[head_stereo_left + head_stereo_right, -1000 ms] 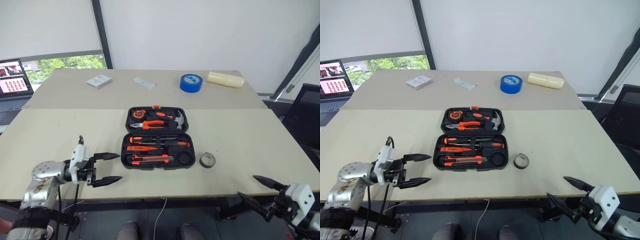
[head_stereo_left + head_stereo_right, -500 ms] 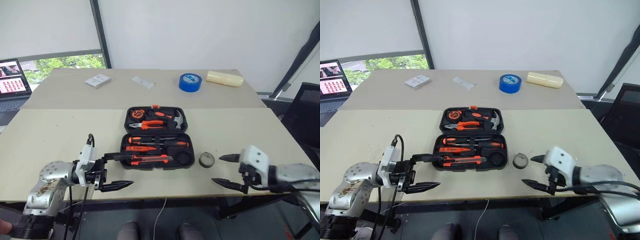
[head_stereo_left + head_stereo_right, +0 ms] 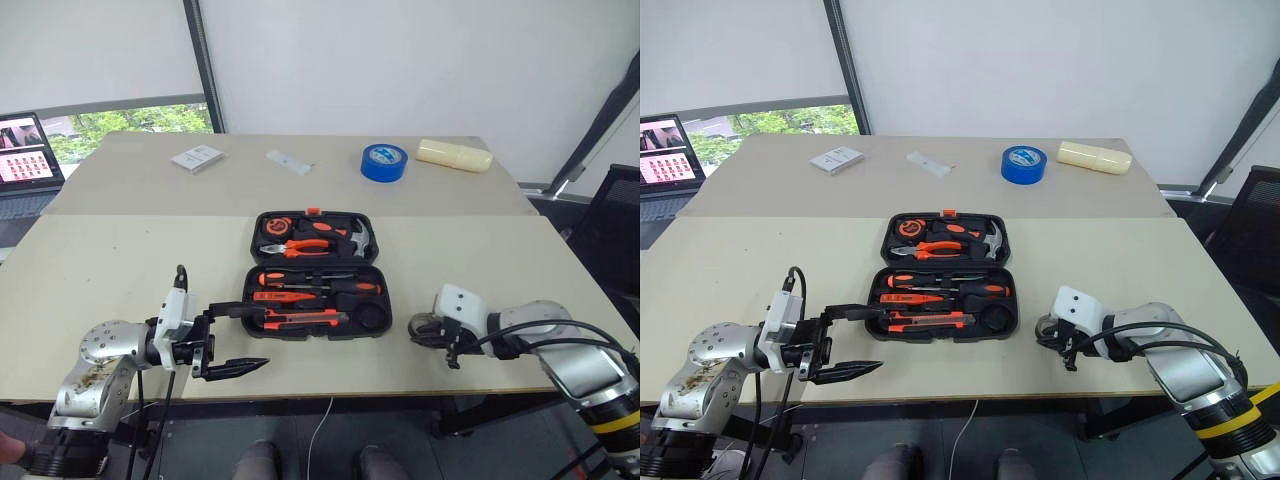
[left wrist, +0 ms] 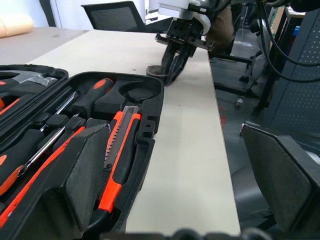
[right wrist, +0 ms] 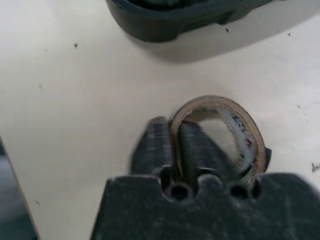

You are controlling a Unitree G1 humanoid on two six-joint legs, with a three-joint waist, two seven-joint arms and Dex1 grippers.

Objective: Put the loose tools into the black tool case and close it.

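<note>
The black tool case (image 3: 252, 300) lies open in the middle of the table. Its near half holds two black-and-orange screwdrivers (image 3: 340, 287), a slim orange one and the utility knife (image 3: 300, 320). The small dark tape ring (image 5: 235, 127) lies on the table just right of the case. My right gripper (image 5: 172, 135) is shut on the ring's wall, one finger inside and one outside. My left gripper (image 3: 250, 336) stands open by the case's near left corner, its wide-apart pads (image 4: 82, 175) holding nothing. The left wrist view looks across the case at the right gripper (image 4: 172, 62) on the ring.
A blue tape roll (image 3: 383, 161), a cream cylinder (image 3: 453, 155), a white box (image 3: 197, 158) and a small white piece (image 3: 288, 162) lie on the far table. A laptop (image 3: 28, 152) sits far left. The table's front edge runs just below both grippers.
My right gripper swung in from the near right corner, reached the tape ring and shut on its wall. The left gripper edged slightly towards the case, still open.
</note>
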